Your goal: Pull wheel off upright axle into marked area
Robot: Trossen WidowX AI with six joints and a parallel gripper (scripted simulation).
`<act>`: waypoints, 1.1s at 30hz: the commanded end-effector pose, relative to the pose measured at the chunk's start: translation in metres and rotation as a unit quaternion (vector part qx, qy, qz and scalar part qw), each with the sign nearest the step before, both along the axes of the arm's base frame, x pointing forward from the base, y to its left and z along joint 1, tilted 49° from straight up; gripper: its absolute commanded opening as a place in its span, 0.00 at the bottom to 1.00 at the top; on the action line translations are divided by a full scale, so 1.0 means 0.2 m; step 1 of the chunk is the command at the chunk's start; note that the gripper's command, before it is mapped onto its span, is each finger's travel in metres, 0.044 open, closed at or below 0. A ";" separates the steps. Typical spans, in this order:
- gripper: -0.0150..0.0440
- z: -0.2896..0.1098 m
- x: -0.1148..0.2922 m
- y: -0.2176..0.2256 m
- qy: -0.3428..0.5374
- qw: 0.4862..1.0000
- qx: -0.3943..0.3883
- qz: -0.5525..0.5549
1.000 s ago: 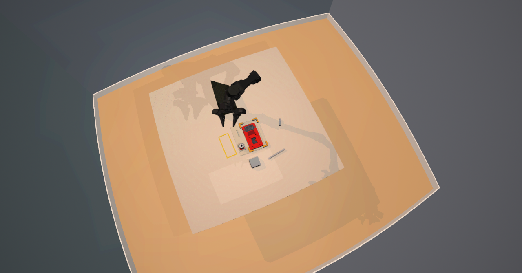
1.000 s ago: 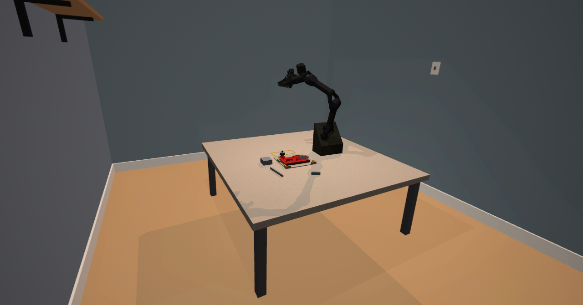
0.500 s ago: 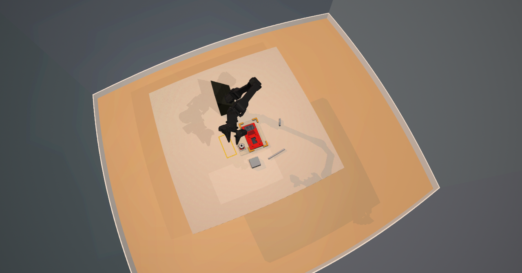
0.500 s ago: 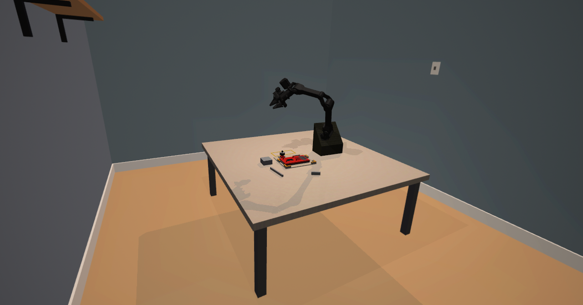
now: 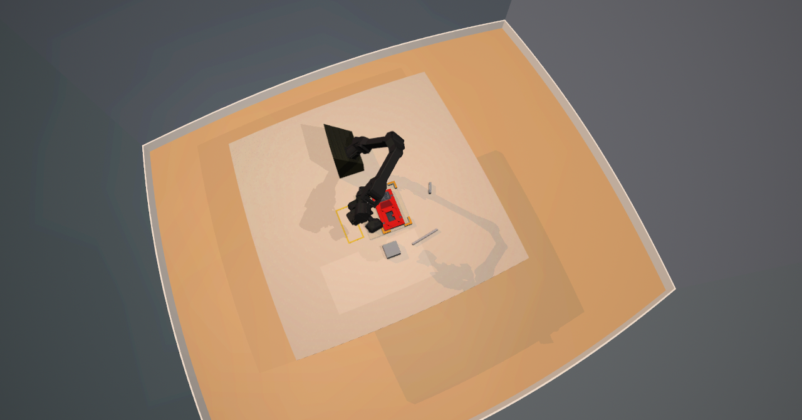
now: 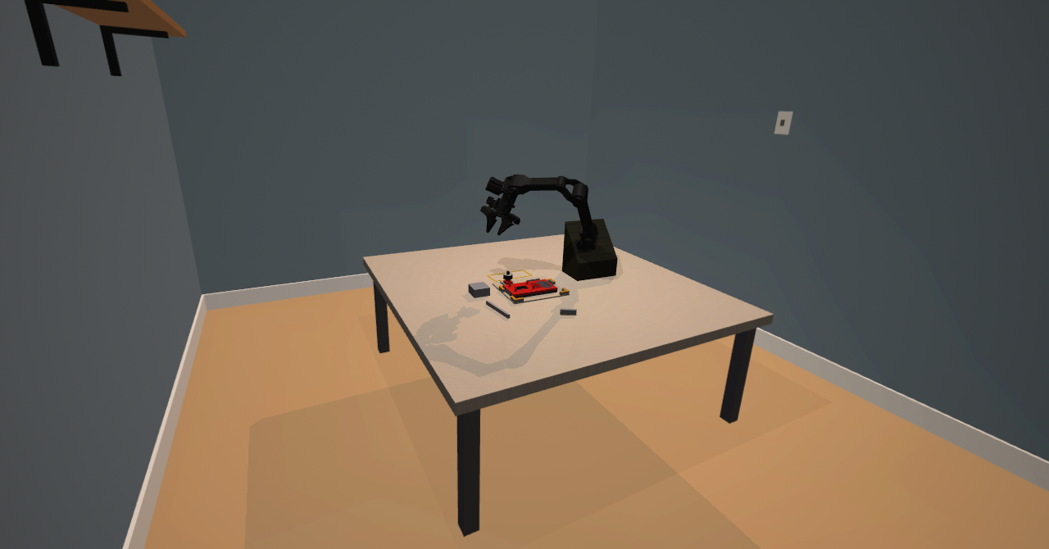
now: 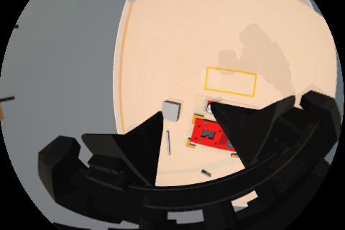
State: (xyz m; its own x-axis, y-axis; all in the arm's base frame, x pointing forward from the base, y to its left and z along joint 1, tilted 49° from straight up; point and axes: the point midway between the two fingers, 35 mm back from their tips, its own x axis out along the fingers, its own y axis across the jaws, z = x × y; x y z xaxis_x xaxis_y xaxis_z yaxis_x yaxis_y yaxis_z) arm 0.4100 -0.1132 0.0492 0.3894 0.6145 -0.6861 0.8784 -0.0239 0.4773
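The wheel (image 6: 506, 274) (image 7: 209, 105) is small and dark and sits on the upright axle at the corner of the red board (image 5: 390, 210) (image 6: 531, 288) (image 7: 207, 134). In the wrist view my right finger partly covers it. In the top view my gripper hides it. The marked area is a yellow outline (image 5: 341, 226) (image 7: 231, 69) on the table right beside the wheel. My gripper (image 5: 364, 224) (image 6: 496, 230) (image 7: 186, 111) is open and empty. It points down and hangs well above the wheel.
A grey block (image 5: 391, 249) (image 6: 479, 288) (image 7: 171, 111), a thin grey rod (image 5: 424, 237) (image 6: 497, 310) (image 7: 168, 142) and a small dark piece (image 5: 429, 187) (image 6: 567, 311) (image 7: 206, 172) lie near the board. The black robot base (image 5: 343, 153) (image 6: 588, 252) stands behind it.
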 end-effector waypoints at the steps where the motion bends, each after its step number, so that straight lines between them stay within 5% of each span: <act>1: 0.76 -0.10 -0.06 0.16 0.065 0.997 0.029 0.016; 10: 0.76 -0.25 -0.21 0.50 0.209 0.973 0.075 0.059; 33: 0.76 -0.43 -0.21 0.71 0.211 0.973 0.076 0.059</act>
State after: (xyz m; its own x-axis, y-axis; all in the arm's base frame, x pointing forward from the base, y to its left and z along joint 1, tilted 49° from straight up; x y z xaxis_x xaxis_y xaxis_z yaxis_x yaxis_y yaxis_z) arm 0.3712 0.0149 -0.0250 0.0232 0.7384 -0.6740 0.9949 0.0492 0.0881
